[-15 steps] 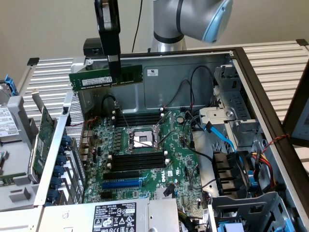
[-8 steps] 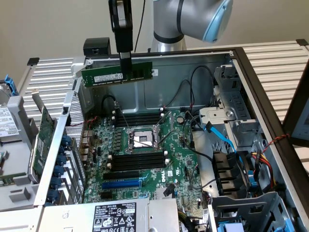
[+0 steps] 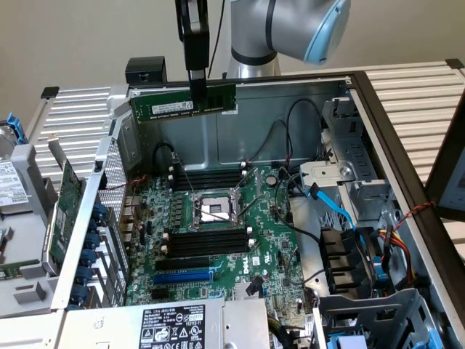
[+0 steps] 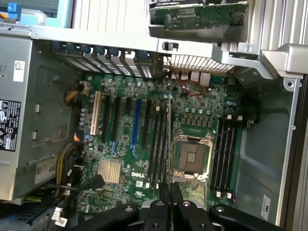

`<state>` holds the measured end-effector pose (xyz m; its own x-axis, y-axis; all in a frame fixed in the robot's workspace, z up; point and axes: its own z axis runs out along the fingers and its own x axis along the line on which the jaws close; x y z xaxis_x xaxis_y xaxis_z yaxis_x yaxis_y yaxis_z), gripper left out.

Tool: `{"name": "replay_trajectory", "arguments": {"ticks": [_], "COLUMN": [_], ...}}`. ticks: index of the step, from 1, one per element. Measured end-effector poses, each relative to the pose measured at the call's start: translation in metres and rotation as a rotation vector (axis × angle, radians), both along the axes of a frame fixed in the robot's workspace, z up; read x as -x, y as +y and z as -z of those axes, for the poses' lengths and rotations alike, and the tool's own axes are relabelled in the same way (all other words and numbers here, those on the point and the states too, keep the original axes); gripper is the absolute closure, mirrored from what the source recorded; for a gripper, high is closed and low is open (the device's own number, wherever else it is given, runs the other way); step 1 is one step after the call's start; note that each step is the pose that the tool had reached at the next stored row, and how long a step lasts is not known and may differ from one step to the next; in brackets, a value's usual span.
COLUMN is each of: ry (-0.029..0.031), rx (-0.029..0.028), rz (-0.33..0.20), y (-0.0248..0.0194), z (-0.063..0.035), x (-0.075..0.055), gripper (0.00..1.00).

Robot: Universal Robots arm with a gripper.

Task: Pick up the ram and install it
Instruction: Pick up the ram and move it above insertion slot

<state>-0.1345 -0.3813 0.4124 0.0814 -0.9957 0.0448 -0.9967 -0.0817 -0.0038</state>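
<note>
One light, stiff, brittle stick, the ram [image 3: 218, 99] is best pinched on its flat faces near mid-length, clear of the gold contacts. The gripper [image 3: 196, 93] holds it so, jaws narrow on the board, keeping it level and on edge, high above the motherboard [image 3: 218, 240] of the open case [image 3: 290, 109]. The arm's wrist points straight down.

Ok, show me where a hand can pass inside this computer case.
Free: the bare metal panel beyond the motherboard, on the side where the pincer holds the ram. Crowded: cables and drive cage on the exterior view's right; card brackets on its left.
</note>
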Motion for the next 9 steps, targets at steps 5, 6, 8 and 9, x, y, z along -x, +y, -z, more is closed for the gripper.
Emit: {"name": "replay_trajectory", "arguments": {"ticks": [5, 6, 8, 9], "ry": [-0.0015, -0.0015, -0.0013, -0.001], "rx": [-0.0008, -0.001, -0.0011, -0.0012], "rz": [0.009, 0.016, 0.027, 0.027], "y": [0.0023, 0.0023, 0.0024, 0.0024], "z": [0.0013, 0.0015, 0.0016, 0.0017], "x": [-0.0078, -0.008, -0.0085, -0.0085], "gripper": [0.87, 0.87, 0.87, 0.87]}}
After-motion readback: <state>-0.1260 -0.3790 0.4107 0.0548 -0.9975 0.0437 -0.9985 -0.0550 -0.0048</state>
